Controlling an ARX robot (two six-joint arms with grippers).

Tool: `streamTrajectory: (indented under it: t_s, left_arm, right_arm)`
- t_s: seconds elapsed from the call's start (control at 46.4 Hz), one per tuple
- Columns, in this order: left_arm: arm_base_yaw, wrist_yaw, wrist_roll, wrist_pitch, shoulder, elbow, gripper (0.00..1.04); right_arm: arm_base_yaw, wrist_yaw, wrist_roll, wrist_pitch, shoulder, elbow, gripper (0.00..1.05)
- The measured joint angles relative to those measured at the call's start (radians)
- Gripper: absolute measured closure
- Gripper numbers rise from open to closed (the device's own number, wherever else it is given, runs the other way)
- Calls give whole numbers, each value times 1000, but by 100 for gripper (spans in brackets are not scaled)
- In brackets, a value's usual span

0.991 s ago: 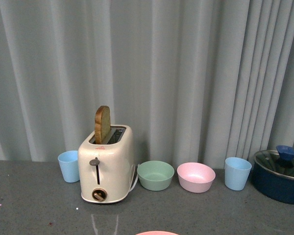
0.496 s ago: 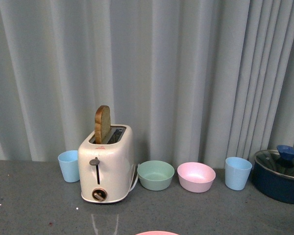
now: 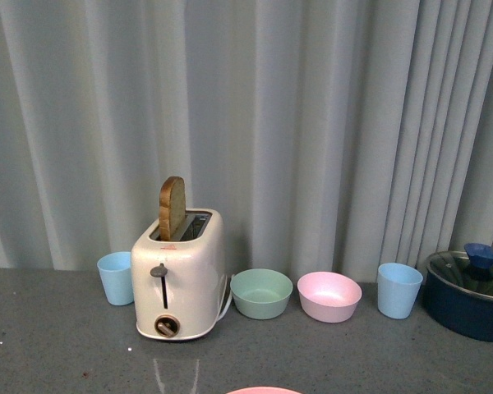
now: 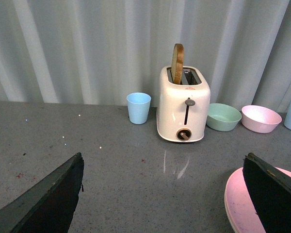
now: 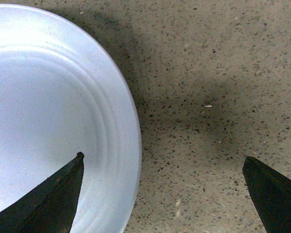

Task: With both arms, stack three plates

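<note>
The pink plate [image 4: 245, 204] lies on the grey counter; in the left wrist view one finger of my open left gripper [image 4: 162, 194] stands over its edge, and the jaws are wide apart and empty. A sliver of its rim shows at the bottom of the front view [image 3: 263, 391]. The light blue plate [image 5: 48, 111] fills one side of the right wrist view. My open right gripper [image 5: 162, 194] hangs close above the counter, one finger over the plate, the other over bare counter, with the plate's rim between them. The cream-beige plate is out of view.
At the back of the counter stand a light blue cup [image 3: 115, 278], a cream toaster [image 3: 179, 279] with a slice of bread, a green bowl [image 3: 261, 293], a pink bowl [image 3: 329, 296], another blue cup [image 3: 398, 290] and a dark blue lidded pot [image 3: 468, 294]. A grey curtain hangs behind.
</note>
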Motion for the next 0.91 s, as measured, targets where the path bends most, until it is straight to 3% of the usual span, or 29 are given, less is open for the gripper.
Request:
streamTrajectory:
  t_s: [0.474, 0.69, 0.905]
  left_arm:
    - [0, 0, 0, 0, 0, 0, 7]
    - [0, 0, 0, 0, 0, 0, 7]
    - [0, 0, 0, 0, 0, 0, 7]
  right_arm:
    - [31, -46, 50, 92, 122, -23, 8]
    - [24, -45, 54, 110, 147, -34, 48]
    - [24, -46, 55, 114, 154, -35, 78]
